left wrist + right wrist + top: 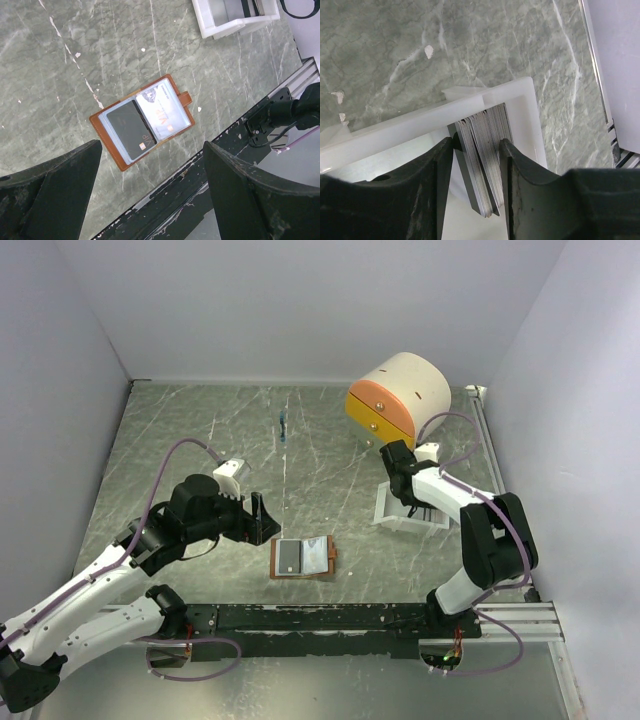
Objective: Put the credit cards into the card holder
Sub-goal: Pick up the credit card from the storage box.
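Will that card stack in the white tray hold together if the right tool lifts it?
Probably not: the cards stand on edge, loosely fanned, so some may slide free. They look thin and smooth, so likely light and slippery.

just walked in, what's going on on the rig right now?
The right gripper is down in the white tray, jaws either side of a stack of credit cards standing on edge; whether it has clamped them is unclear. The card holder lies open on the table, a dark card and a pale card in its pockets. The left gripper hovers open beside it, holding nothing.
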`<state>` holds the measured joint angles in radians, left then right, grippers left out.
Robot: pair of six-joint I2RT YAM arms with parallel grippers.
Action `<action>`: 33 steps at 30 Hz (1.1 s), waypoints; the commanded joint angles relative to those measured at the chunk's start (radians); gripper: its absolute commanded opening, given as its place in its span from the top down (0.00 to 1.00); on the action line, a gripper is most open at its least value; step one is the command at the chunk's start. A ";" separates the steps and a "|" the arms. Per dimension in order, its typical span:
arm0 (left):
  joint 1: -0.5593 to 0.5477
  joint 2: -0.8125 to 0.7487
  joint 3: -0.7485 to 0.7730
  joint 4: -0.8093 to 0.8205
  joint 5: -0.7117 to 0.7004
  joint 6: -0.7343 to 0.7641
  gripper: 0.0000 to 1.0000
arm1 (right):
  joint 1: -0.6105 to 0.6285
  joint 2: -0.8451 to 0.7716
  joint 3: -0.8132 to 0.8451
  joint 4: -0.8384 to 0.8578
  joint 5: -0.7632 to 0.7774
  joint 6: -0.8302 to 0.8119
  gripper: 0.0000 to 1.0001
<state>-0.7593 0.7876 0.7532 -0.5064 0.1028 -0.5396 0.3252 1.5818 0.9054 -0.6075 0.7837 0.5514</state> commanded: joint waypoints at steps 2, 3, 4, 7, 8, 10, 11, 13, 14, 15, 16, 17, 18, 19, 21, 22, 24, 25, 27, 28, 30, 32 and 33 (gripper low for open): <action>-0.008 -0.013 -0.008 -0.003 -0.020 -0.004 0.06 | -0.009 -0.029 0.002 -0.017 0.015 0.026 0.62; -0.008 -0.012 -0.008 -0.004 -0.020 -0.004 0.06 | -0.010 -0.037 0.003 -0.014 0.019 0.022 0.63; -0.008 -0.012 -0.008 -0.004 -0.019 -0.004 0.06 | -0.010 -0.043 0.004 -0.014 0.019 0.017 0.63; -0.008 -0.012 -0.008 -0.003 -0.021 -0.006 0.06 | -0.011 -0.049 0.013 -0.023 0.026 0.011 0.64; -0.008 -0.013 -0.008 -0.003 -0.022 -0.006 0.06 | -0.011 -0.051 0.015 -0.026 0.027 0.009 0.65; -0.007 -0.015 -0.009 -0.001 -0.022 -0.007 0.06 | -0.010 -0.053 0.014 -0.022 0.025 0.003 0.65; -0.007 -0.014 -0.010 -0.001 -0.022 -0.007 0.06 | -0.010 -0.054 0.014 -0.019 0.021 0.001 0.65; -0.007 -0.015 -0.010 -0.002 -0.022 -0.006 0.06 | -0.011 -0.057 0.011 -0.015 0.016 -0.003 0.67; -0.008 -0.015 -0.009 -0.003 -0.022 -0.007 0.06 | -0.011 -0.057 0.010 -0.014 0.016 -0.004 0.68; -0.007 -0.014 -0.010 -0.003 -0.022 -0.007 0.06 | -0.010 -0.058 0.010 -0.012 0.015 -0.005 0.69; -0.007 -0.015 -0.010 -0.004 -0.022 -0.007 0.06 | -0.011 -0.059 0.009 -0.010 0.013 -0.007 0.69; -0.008 -0.015 -0.010 -0.003 -0.022 -0.007 0.06 | -0.011 -0.059 0.009 -0.010 0.013 -0.007 0.70; -0.008 -0.014 -0.009 -0.003 -0.022 -0.008 0.06 | -0.011 -0.060 0.008 -0.008 0.013 -0.008 0.71; -0.007 -0.014 -0.010 -0.003 -0.022 -0.008 0.06 | -0.010 -0.061 0.007 -0.006 0.011 -0.010 0.71; -0.007 -0.015 -0.010 -0.003 -0.023 -0.008 0.06 | -0.010 -0.062 0.007 -0.005 0.010 -0.013 0.72; -0.008 -0.016 -0.011 -0.003 -0.023 -0.008 0.06 | -0.011 -0.062 0.007 -0.005 0.012 -0.014 0.72; -0.008 -0.016 -0.012 -0.001 -0.023 -0.009 0.06 | -0.010 -0.064 0.008 -0.003 0.013 -0.016 0.73; -0.008 -0.015 -0.011 -0.001 -0.023 -0.009 0.06 | -0.010 -0.064 0.009 -0.004 0.014 -0.018 0.73; -0.008 -0.013 -0.010 -0.002 -0.022 -0.008 0.06 | -0.010 -0.064 0.012 -0.002 0.016 -0.023 0.73; -0.008 -0.011 -0.009 -0.002 -0.022 -0.007 0.06 | -0.009 -0.063 0.014 -0.002 0.018 -0.025 0.73; -0.008 -0.009 -0.008 -0.001 -0.022 -0.006 0.06 | -0.010 -0.062 0.019 0.000 0.017 -0.030 0.74; -0.008 -0.006 -0.008 -0.001 -0.022 -0.006 0.06 | -0.011 -0.062 0.022 0.005 0.013 -0.036 0.75; -0.008 -0.006 -0.009 -0.002 -0.022 -0.006 0.06 | -0.010 -0.062 0.023 0.008 0.013 -0.039 0.76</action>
<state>-0.7597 0.7872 0.7532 -0.5064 0.0978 -0.5396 0.3241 1.5410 0.9054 -0.6098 0.7738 0.5308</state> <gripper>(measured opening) 0.937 0.255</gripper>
